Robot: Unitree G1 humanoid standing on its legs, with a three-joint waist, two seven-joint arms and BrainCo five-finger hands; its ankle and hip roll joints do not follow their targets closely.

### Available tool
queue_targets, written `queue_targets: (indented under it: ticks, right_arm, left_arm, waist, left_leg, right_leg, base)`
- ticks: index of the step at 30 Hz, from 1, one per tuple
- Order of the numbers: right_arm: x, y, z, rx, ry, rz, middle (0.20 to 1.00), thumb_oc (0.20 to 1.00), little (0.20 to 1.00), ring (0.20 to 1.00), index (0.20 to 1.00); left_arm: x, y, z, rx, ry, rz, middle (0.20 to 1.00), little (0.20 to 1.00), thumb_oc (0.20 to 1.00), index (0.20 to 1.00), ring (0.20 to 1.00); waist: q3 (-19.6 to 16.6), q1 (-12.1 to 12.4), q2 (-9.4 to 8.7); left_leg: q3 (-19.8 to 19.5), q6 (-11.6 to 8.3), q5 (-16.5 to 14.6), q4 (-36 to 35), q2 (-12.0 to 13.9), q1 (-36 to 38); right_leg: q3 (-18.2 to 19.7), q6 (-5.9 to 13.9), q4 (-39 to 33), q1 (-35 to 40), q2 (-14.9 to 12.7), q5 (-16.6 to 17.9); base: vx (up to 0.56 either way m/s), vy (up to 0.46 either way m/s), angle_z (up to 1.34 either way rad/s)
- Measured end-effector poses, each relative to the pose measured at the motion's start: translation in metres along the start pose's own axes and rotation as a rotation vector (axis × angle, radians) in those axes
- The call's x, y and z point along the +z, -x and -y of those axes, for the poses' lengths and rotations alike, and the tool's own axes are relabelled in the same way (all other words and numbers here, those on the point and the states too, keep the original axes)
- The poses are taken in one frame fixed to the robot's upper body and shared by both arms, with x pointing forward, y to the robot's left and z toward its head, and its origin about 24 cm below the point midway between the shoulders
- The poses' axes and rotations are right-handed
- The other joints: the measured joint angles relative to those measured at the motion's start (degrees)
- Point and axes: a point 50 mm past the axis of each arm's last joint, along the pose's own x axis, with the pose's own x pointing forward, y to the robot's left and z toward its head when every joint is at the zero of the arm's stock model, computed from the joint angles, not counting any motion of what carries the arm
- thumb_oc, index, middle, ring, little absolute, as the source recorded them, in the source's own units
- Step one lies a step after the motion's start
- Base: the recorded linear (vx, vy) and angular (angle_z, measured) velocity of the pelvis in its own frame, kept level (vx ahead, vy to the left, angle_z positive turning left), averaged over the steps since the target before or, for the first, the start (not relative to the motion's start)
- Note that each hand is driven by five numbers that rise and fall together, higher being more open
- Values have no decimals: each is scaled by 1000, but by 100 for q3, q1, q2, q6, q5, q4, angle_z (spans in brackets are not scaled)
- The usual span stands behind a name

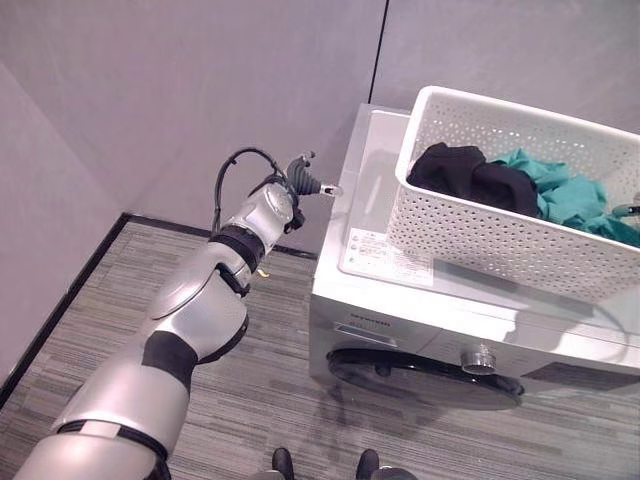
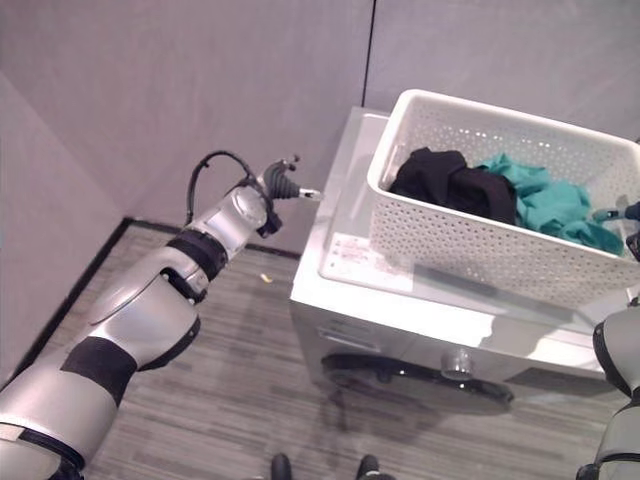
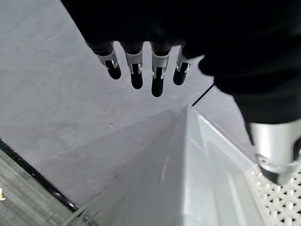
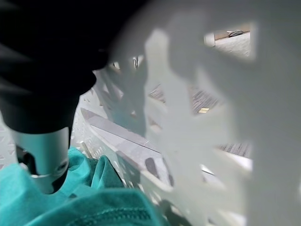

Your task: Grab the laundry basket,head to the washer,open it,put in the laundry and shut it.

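The white perforated plastic laundry basket (image 1: pixel 500 225) sits on top of the white front-loading washing machine (image 1: pixel 440 330), set toward the right side of the lid and turned at a slant to its edges, so one corner overhangs the back of the machine. Its walls are pierced all over with small triangular holes under a smooth rolled rim. Inside lies a crumpled black garment (image 1: pixel 470 180) at the basket's left end, and pressed against it on the right a bunched teal cloth (image 1: pixel 565 195) that fills the rest.

The right robot hand (image 4: pixel 44 155) is at the basket's far right end, its thumb down against the teal cloth inside the wall; its fingers are hidden behind the lattice, so I cannot tell whether they grip.

The washing machine's round dark door (image 1: pixel 425 375) on the front is closed, with a silver dial (image 1: pixel 480 358) above it and a printed label (image 1: pixel 385 255) on the lid's front left corner.

The left robot hand (image 1: pixel 305 183) hangs in the air just off the machine's left back corner, touching nothing, fingers straight and relaxed. Behind stand plain grey walls (image 1: pixel 180 90); below is grey striped carpet floor (image 1: pixel 250 400).
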Motion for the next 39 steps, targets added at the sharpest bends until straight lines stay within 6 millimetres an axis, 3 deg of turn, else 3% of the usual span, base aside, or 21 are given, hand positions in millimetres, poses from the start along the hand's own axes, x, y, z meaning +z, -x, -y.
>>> queue_targets:
  ticks: [7,10,13,18,20,25,27,29,31,33,36,38,39]
  right_arm:
    - [29,3,-9,3,-163,126,1000,1000,1000,1000,1000]
    - [36,4,-8,-12,-176,164,1000,1000,1000,1000,1000]
    - [57,11,-2,-37,-183,276,1000,1000,1000,1000,1000]
    - [68,15,0,-44,-216,336,1000,1000,1000,1000,1000]
    - [76,20,5,-64,-303,400,1000,1000,1000,1000,1000]
    - [65,29,22,-145,-407,497,1000,1000,1000,1000,1000]
    - [45,32,26,-189,-448,515,1000,1000,1000,1000,1000]
    - [10,34,28,-238,-481,497,1000,1000,1000,1000,1000]
    - [-32,38,33,-294,-487,436,1000,1000,1000,1000,1000]
    - [-86,53,53,-427,-500,358,1000,1000,1000,1000,1000]
    - [-129,73,69,-538,-405,275,1000,1000,1000,1000,1000]
    - [-162,97,57,-576,-360,235,1000,1000,1000,1000,1000]
    - [-189,110,46,-591,-294,156,1000,1000,1000,1000,1000]
  left_arm:
    - [19,2,-40,118,94,82,1000,1000,1000,1000,1000]
    - [20,3,-47,133,139,104,1000,1000,1000,1000,1000]
    - [24,5,-54,147,145,137,1000,1000,1000,1000,1000]
    - [24,6,-60,164,149,151,1000,1000,1000,1000,1000]
    - [23,9,-72,192,178,164,1000,1000,1000,1000,1000]
    - [25,26,-109,303,225,278,1000,1000,1000,1000,1000]
    - [14,40,-132,373,248,325,1000,1000,1000,1000,1000]
    - [-12,58,-151,451,259,331,1000,1000,1000,1000,1000]
    - [-40,77,-158,483,233,313,1000,1000,1000,1000,1000]
    - [-82,106,-162,529,218,266,1000,1000,1000,1000,1000]
    - [-120,129,-155,524,206,182,1000,1000,1000,1000,1000]
    - [-151,171,-141,516,189,144,1000,1000,1000,1000,1000]
    - [-180,192,-125,477,182,45,1000,1000,1000,1000,1000]
  waist:
    - [-14,-21,47]
    - [-15,-16,55]
    - [-10,-8,70]
    - [-10,24,71]
    - [-10,17,72]
    - [-6,23,89]
    - [-2,43,120]
    - [-12,51,176]
    - [-3,90,236]
    - [-18,147,297]
    - [-1,200,230]
    - [-9,264,114]
    - [-22,321,78]
  left_leg:
    - [97,0,0,5,1,170]
    - [89,0,0,6,1,175]
    - [81,0,0,5,0,180]
    - [53,0,0,3,-5,181]
    - [28,0,0,3,-6,177]
    - [-49,0,0,-2,-7,220]
    - [-50,0,0,-3,-11,231]
    - [-60,1,-1,-2,-19,246]
    - [-58,3,-2,-11,-22,299]
    - [-61,2,-2,-31,-22,332]
    - [-59,2,-3,36,-22,351]
    - [-30,0,-5,123,-23,348]
    - [-34,1,-5,111,-11,428]
  right_leg:
    - [17,0,0,130,-2,0]
    - [15,0,1,137,-4,0]
    - [8,0,1,152,-4,0]
    - [-9,-1,1,173,-6,0]
    - [-21,-1,1,179,-7,0]
    - [-35,-1,1,244,-5,0]
    - [-29,-1,1,259,-6,0]
    - [-35,0,1,285,-11,0]
    - [-35,-1,1,325,-13,-1]
    - [-39,0,1,354,-8,0]
    - [-44,-1,0,418,-13,0]
    - [2,-4,1,410,-26,2]
    - [2,-4,0,460,-20,2]
  base:
    - [-9,27,-6]
    - [-23,41,-1]
    - [-10,12,3]
    - [5,27,5]
    - [9,32,4]
    - [25,31,7]
    - [41,30,3]
    - [65,27,4]
    - [68,24,-1]
    - [44,13,1]
    - [48,15,2]
    - [39,16,-22]
    - [18,14,-23]
